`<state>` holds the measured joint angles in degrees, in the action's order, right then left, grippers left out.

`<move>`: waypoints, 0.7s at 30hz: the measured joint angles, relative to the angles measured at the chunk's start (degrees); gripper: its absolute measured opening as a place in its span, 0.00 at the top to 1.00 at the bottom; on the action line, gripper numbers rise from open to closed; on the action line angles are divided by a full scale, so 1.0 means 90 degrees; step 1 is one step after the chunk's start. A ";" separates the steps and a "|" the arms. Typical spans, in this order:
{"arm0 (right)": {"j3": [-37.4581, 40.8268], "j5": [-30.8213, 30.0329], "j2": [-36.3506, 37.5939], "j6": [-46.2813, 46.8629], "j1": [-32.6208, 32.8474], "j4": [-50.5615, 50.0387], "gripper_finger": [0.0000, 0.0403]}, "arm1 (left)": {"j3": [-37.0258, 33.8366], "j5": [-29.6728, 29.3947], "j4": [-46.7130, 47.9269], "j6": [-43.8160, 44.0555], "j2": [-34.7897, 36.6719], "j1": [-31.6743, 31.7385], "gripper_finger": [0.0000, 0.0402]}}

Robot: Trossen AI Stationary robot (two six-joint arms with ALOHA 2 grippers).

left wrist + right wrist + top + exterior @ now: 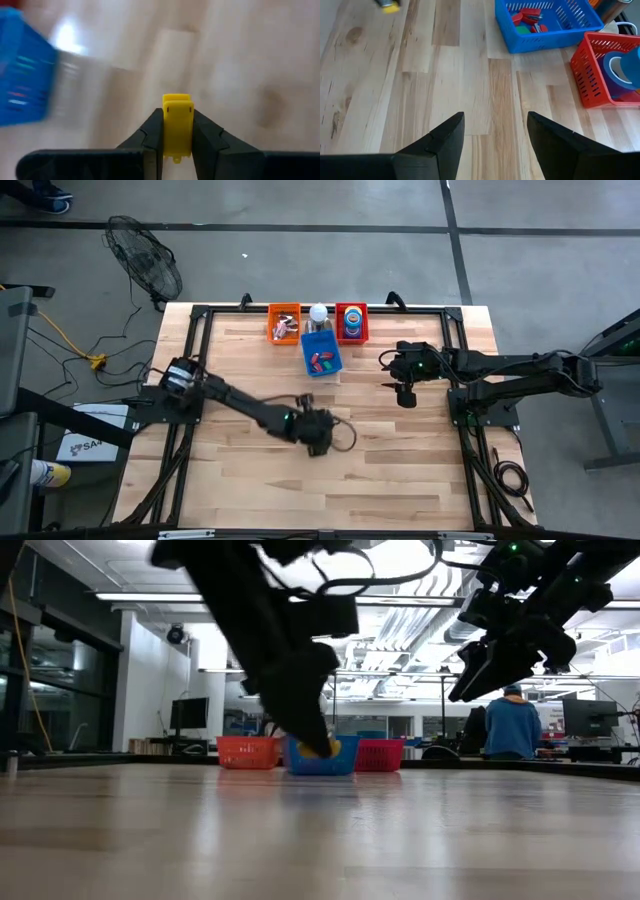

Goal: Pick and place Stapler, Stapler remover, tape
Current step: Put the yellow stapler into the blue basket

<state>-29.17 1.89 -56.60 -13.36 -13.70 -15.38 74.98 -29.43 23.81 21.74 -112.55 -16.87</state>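
the orange bin is sitting at the far edge of the table, just left of the blue bin, and it is already holding a few small items that are too small to name. the blue bin, taken here as the landmark, is holding red and green pieces that look like small staplers or removers, seen more clearly from the right wrist. just right of it and a little farther back, the red bin is holding blue tape rolls. so sorting is looking well along.

the left gripper is hanging over the bare wood, well toward the near side from the blue bin, and its jaws are clamping a small yellow item, most likely a stapler or remover; the exact kind is hard to tell. from table height, the yellow is showing at the gripper tip in front of the blue bin.

the right gripper is waiting to the right of the blue bin, raised off the table, with its jaws spread and nothing between them.

what is left, judging from this: the yellow item is going into a bin, likely the blue one. no other loose pieces are showing on the table.
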 joint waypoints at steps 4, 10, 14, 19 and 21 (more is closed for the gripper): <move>0.0000 0.0000 0.0000 0.0002 -0.0001 0.0000 0.48 | 0.0523 -0.0633 0.0606 -0.0526 0.0006 0.0522 0.86; 0.0000 -0.0006 0.0000 -0.0021 -0.0001 0.0020 0.48 | 0.1269 -0.1300 0.1501 -0.1015 0.0021 0.1345 0.86; 0.0002 -0.0044 0.0000 -0.0105 -0.0024 0.0023 0.48 | 0.1341 -0.1097 0.1523 -0.1372 0.0029 0.2036 0.86; 0.0002 -0.0049 0.0000 -0.0193 -0.0102 0.0029 0.48 | 0.1281 -0.0158 0.1409 -0.1458 -0.0003 0.2941 0.86; 0.0002 -0.0049 0.0000 -0.0236 -0.0135 0.0041 0.48 | 0.1263 0.0090 0.1391 -0.1521 -0.0017 0.3218 0.86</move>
<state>-29.15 1.45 -56.60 -15.48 -14.91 -15.01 86.35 -28.62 36.33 8.05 -112.71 12.09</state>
